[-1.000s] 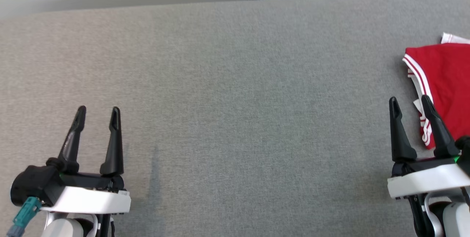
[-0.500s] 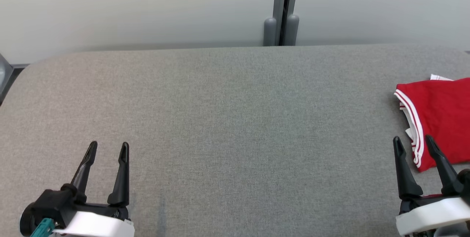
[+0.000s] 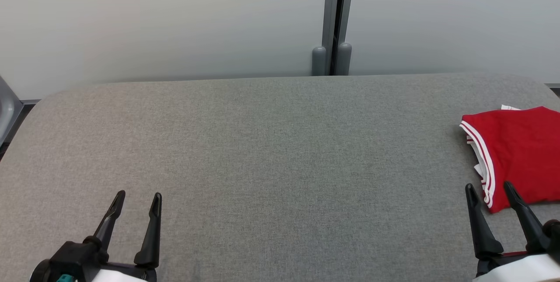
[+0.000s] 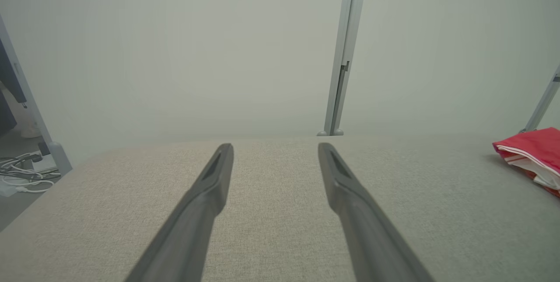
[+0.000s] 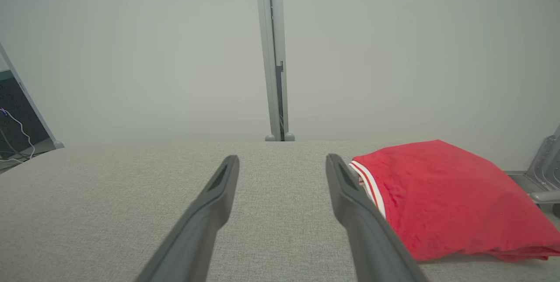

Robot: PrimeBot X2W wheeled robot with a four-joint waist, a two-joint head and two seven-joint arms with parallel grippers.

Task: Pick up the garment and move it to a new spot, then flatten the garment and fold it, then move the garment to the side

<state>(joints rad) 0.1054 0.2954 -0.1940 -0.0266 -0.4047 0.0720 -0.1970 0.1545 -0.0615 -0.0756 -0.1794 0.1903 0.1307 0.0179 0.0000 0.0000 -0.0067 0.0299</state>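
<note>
The grey padded table [image 3: 280, 151] stretches ahead of both grippers to a pale wall [image 3: 175, 19] beyond their fingertips. The red garment [image 3: 520, 155], folded and edged with white stripes, lies on the table just ahead of the right gripper [image 3: 488, 186] and towards its outer side. In the right wrist view the garment's striped edge lies just beside the outer finger. That gripper is released, fingers spread with nothing between them. The left gripper [image 3: 139, 194] is also released and empty, with the garment well apart on its inner side. A grey post [image 3: 334, 19] stands against the wall, ahead and between the two grippers.
</note>
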